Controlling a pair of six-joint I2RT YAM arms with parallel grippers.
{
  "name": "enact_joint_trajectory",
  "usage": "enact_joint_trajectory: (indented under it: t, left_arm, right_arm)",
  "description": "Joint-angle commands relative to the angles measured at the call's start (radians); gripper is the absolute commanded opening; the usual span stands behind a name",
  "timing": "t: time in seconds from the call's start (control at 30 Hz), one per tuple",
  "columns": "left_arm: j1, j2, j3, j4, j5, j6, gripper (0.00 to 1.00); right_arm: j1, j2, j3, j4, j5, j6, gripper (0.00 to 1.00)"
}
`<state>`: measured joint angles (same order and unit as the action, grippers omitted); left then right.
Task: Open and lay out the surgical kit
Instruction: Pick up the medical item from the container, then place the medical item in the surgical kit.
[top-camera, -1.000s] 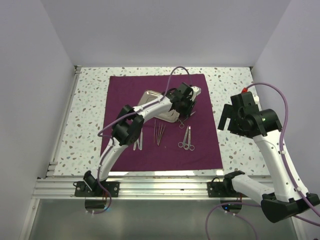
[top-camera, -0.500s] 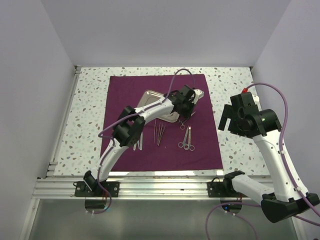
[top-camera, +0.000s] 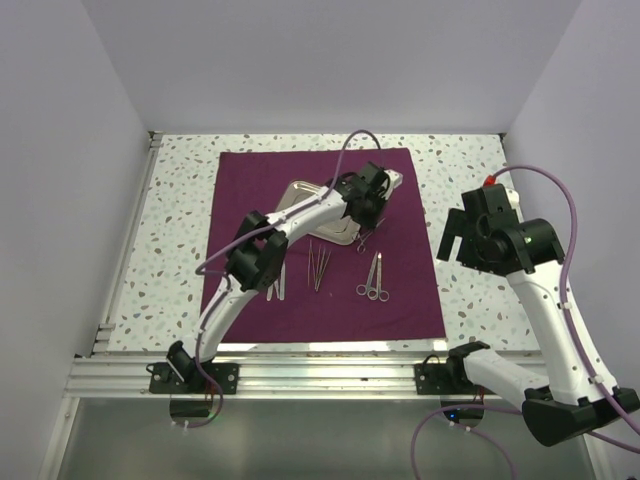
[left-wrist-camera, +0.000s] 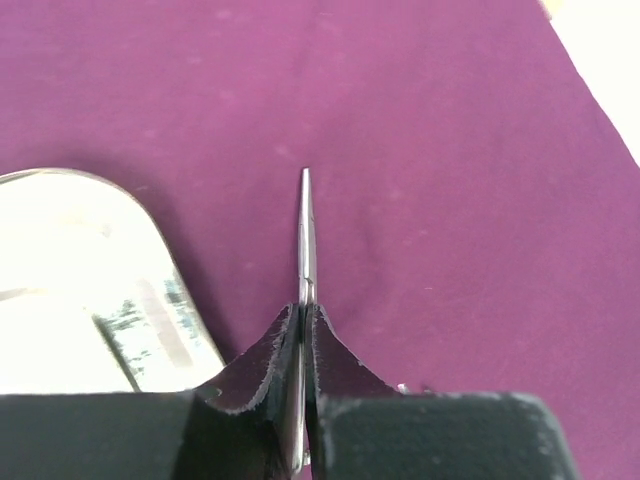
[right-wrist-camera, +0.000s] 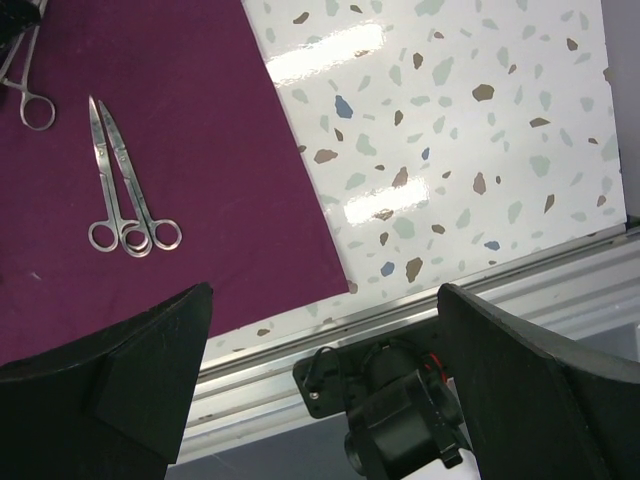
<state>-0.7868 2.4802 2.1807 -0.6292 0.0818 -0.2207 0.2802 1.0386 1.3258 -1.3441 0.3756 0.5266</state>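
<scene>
Only the left wrist view shows the left claw (left-wrist-camera: 303, 330) clamped on a slim metal instrument (left-wrist-camera: 305, 230), its tip projecting ahead over the purple cloth (left-wrist-camera: 450, 200), with the steel tray (left-wrist-camera: 90, 260) to the claw's left. The right claw (right-wrist-camera: 325, 290) stands apart over the table (right-wrist-camera: 450, 130), with ring-handled forceps (right-wrist-camera: 125, 180) ahead and to its left. Against a second ago, the left claw has barely shifted.

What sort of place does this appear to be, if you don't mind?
Probably a robotics lab test cell, not an operating room: left arm and right arm bolted to an aluminium rail, plain white walls around a speckled table, surgical instruments staged on a purple cloth.
</scene>
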Motion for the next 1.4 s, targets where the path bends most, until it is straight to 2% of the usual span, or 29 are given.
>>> enact_joint_trajectory:
  t: [0.0,0.13,0.33,0.5,0.73,0.9,1.0,1.03,1.1,1.13,1.23,1.37]
  left_arm:
    - [0.043,-0.084,0.016,-0.009,0.050,-0.065,0.00]
    - [0.052,-0.196,-0.103,0.092,0.122,-0.146,0.00]
    - [0.044,-0.389,-0.440,0.319,0.220,-0.336,0.00]
    - [0.031,-0.535,-0.646,0.482,0.251,-0.477,0.00]
    - [-0.031,-0.638,-0.984,0.804,0.159,-0.675,0.00]
    - [-0.107,-0.591,-1.021,0.905,0.060,-0.752,0.00]
    - [-0.124,-0.537,-1.004,0.941,0.050,-0.778,0.01]
    - [-0.127,-0.524,-0.977,0.930,0.047,-0.778,0.11]
    - [-0.132,-0.500,-0.946,0.899,0.030,-0.769,0.24]
    - [-0.134,-0.498,-0.928,0.878,0.021,-0.757,0.35]
    - [-0.137,-0.520,-0.900,0.801,-0.025,-0.726,0.50]
    - [-0.135,-0.563,-0.866,0.676,-0.079,-0.669,0.54]
  right_arm:
    - [-0.004,-0.011,0.047,-0.038,0.003,-0.020,0.98]
    - [-0.006,-0.014,0.052,-0.030,-0.006,-0.030,0.98]
    - [-0.004,-0.026,0.033,-0.023,-0.030,-0.039,0.98]
    - [0.001,-0.040,0.024,-0.033,-0.041,-0.043,0.98]
    - [0.042,-0.060,0.001,-0.052,-0.029,-0.043,0.98]
    - [0.070,-0.072,-0.005,-0.064,-0.020,-0.042,0.98]
    - [0.088,-0.074,0.000,-0.070,-0.023,-0.042,0.98]
    - [0.097,-0.074,0.003,-0.070,-0.021,-0.042,0.98]
    - [0.102,-0.074,0.009,-0.076,-0.017,-0.043,0.98]
    - [0.108,-0.074,0.015,-0.078,-0.015,-0.046,0.98]
    - [0.111,-0.066,0.026,-0.076,-0.010,-0.045,0.98]
    - [0.111,-0.055,0.036,-0.047,-0.020,-0.042,0.98]
